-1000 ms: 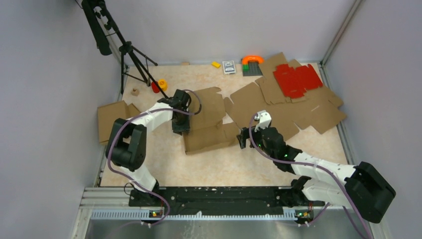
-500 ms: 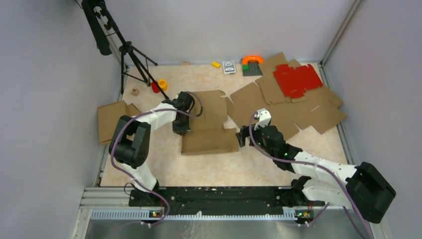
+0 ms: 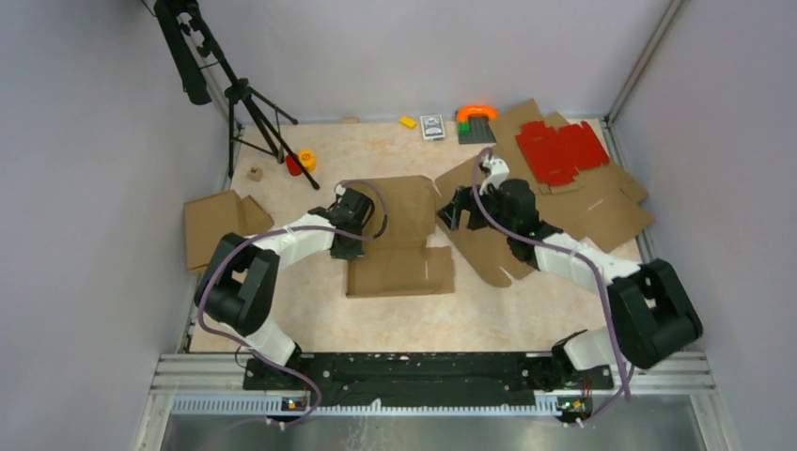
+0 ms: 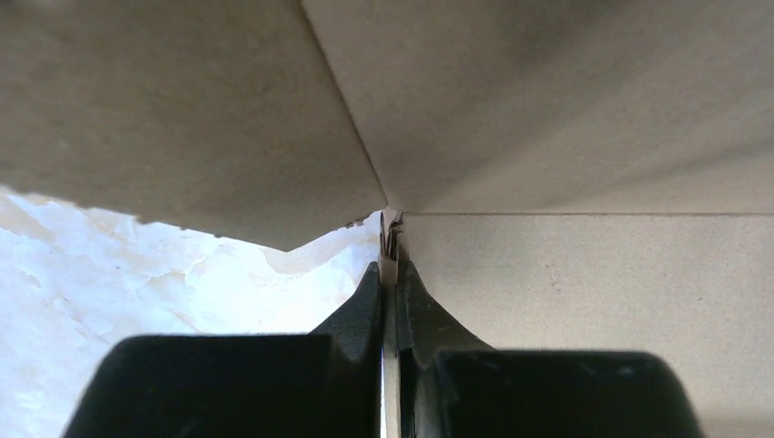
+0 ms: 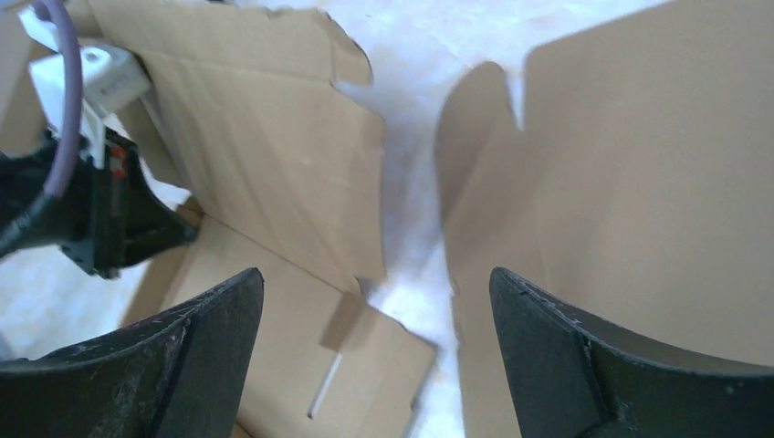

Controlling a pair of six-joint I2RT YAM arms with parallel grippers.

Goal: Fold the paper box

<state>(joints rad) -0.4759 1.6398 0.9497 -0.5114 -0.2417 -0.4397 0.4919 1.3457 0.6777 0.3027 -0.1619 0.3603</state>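
We see the paper box (image 3: 399,271) lying in the middle of the top view on the marbled tabletop (image 3: 310,310), with one panel flat toward the bottom of the frame and another just above it. The left gripper (image 3: 346,246) sits at the box's left edge. In the left wrist view this gripper (image 4: 390,274) has its jaws pressed together on a thin cardboard edge, right where a crease meets a side flap. The right gripper (image 3: 449,214) is right of centre, near the box's upper right corner, with its jaws spread wide and nothing between them. In the right wrist view it (image 5: 374,278) frames the strip of table between the box and a second brown cardboard sheet (image 5: 639,182). A red die-cut sheet (image 3: 561,148) lies on that second sheet at the upper right. A smaller cardboard piece (image 3: 211,225) lies at the left edge, below a black tripod (image 3: 240,103).
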